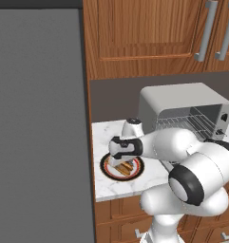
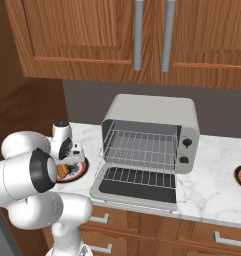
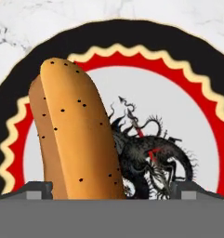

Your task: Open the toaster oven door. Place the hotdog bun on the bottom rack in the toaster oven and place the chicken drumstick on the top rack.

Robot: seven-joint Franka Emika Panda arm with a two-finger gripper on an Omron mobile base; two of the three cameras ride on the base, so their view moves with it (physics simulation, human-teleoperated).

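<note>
The claw is wide open and holds nothing, right above the hotdog bun on the plate on the table, but the bun sits off to one side, so the claw might pinch it badly and drop it.

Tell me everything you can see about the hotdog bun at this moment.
The hotdog bun is a long, smooth tan-orange roll with small dark specks and a lengthwise split along one side. It lies on a round plate with a black rim, a red zigzag ring and a dark dragon-like drawing. The gripper hangs just above, jaws open around it.
</note>
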